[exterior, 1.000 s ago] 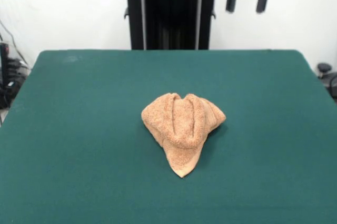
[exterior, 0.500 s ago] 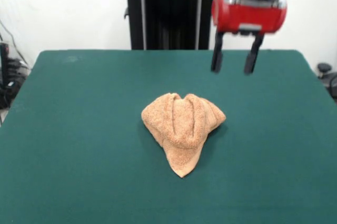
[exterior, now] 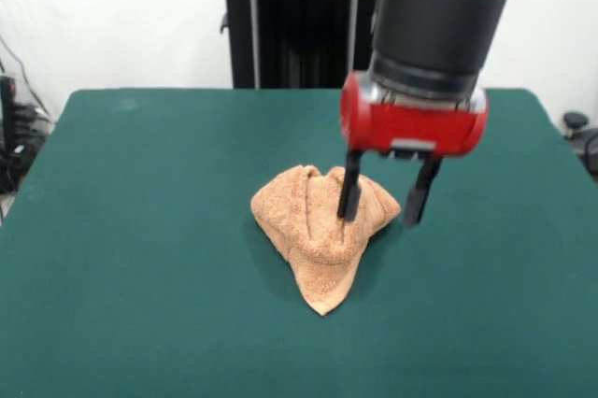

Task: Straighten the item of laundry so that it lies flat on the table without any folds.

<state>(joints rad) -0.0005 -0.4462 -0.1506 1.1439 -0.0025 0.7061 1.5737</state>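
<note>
The towel [exterior: 322,230] is lying near the middle of the table [exterior: 140,230], bunched into a raised heap. Rolled ridges are running along its top, and one corner is tapering to a point toward the camera's side. No part of it is lying flat, so the straightening is not yet begun as far as the cloth shows; every fold is left to be opened.

The gripper [exterior: 381,204] is hanging well above the table, nearer the camera than the heap's right-hand portion, its two dark fingers spread apart and holding nothing. One finger [exterior: 349,194] is standing in front of the upper ridge; the other is standing just off the towel's right edge, over bare felt. Neither fingertip is touching the cloth.

In my judgement the step in hand is a reach down toward the pointed corner on the camera's side. Pinching, lifting and spreading are all outstanding.
</note>
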